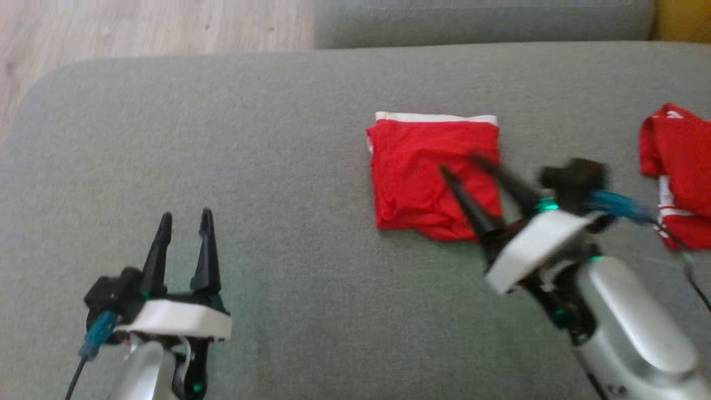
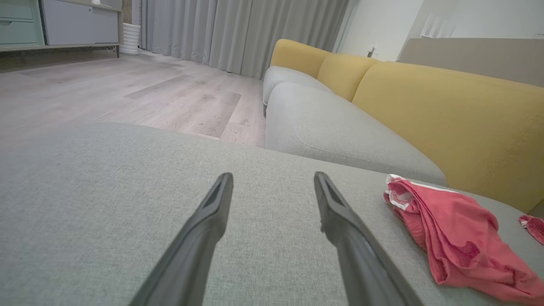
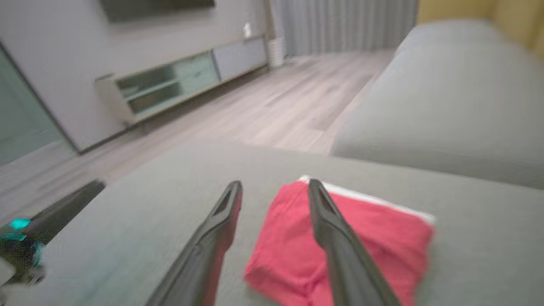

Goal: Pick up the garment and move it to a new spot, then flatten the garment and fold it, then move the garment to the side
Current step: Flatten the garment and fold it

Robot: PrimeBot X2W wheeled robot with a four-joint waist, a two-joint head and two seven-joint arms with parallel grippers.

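A folded red garment lies flat near the middle of the grey sofa seat. Its white band is on the far side. The right fingers hang above the middle of the seat, over the garment. They look blurry, but they are spread apart and hold nothing. The left fingers are wide open and empty over the seat's near left part. Another red cloth lies at the seat's right edge.

The garment lies on the cushion, a second garment to its right.
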